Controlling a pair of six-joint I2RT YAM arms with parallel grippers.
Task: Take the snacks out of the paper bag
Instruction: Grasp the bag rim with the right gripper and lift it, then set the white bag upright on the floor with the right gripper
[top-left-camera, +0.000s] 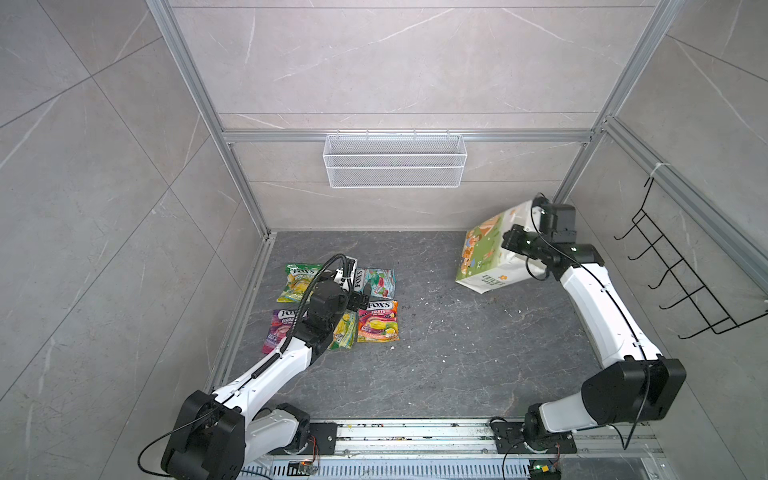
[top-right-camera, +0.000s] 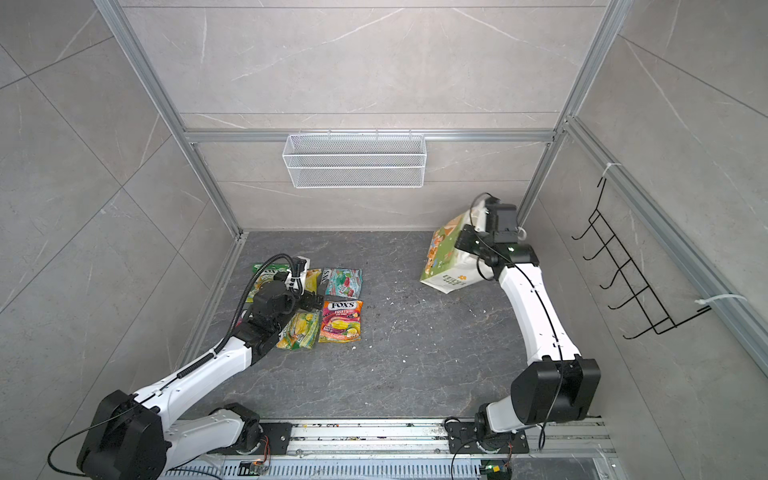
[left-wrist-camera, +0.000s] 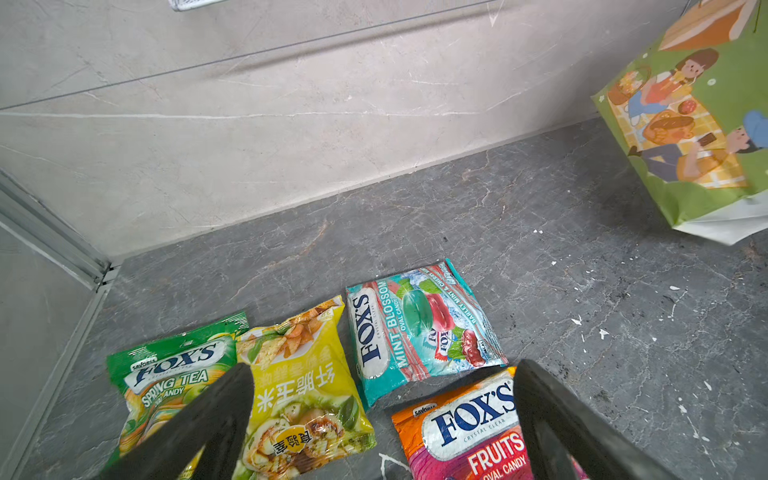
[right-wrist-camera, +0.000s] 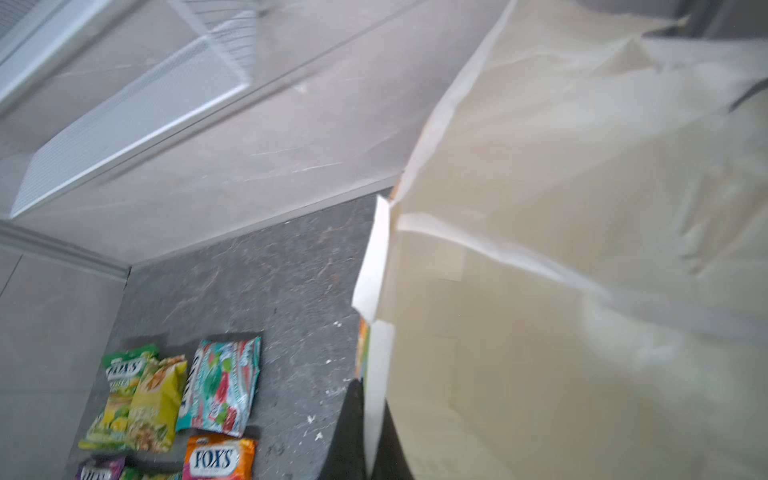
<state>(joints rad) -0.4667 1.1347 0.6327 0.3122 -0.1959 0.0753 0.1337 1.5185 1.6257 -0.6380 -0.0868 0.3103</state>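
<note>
- While your right tool (right-wrist-camera: 371, 415) pinched its white rim, the green-printed paper bag (top-left-camera: 482, 253) leaned at the table's (top-left-camera: 457, 357) far right.
- Your left tool (left-wrist-camera: 384, 372) gaped empty over glossy snacks (top-left-camera: 377, 321), left.

Both top views look steeply down from high over the near edge of the table (top-left-camera: 457, 374) toward the back wall (top-left-camera: 395, 83), covering its whole surface. The left wrist camera sits low and near over the snacks (left-wrist-camera: 419, 328), facing the same wall. The right wrist camera is close against the paper bag (right-wrist-camera: 582, 249). Both wrist views share snacks and bag.
</note>
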